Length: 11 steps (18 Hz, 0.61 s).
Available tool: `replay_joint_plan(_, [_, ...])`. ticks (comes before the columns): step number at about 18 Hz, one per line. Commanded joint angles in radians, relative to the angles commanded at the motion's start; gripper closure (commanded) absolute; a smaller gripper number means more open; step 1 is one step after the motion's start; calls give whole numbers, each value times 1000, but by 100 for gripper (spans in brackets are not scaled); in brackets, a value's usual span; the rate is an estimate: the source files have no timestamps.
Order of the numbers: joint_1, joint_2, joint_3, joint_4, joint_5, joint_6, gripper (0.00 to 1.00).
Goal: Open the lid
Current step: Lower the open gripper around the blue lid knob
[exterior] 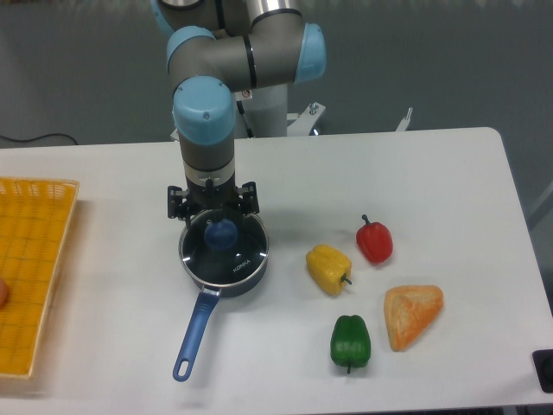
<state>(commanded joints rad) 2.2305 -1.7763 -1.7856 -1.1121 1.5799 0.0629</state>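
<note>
You had the gripper (212, 210) pointing down over the far edge of the lid (224, 245), its dark body hanging just behind the blue knob (221, 233); the fingers were spread wide open, and they did not touch the knob at all. The lid sat flat on the saucepan (214, 277), which stood left of centre on the white desk (346, 173) with its blue handle reaching toward the near edge. To the right lay a yellow pepper (328, 268), a red pepper (374, 241), a green pepper (350, 341) and a wedge of bread (412, 315). A yellow basket (30, 268) sat at the desk's left edge.
</note>
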Motion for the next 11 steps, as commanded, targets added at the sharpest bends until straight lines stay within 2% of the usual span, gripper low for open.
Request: replay_joint_plan(11, [-2, -20, 6, 0, 3, -25, 0])
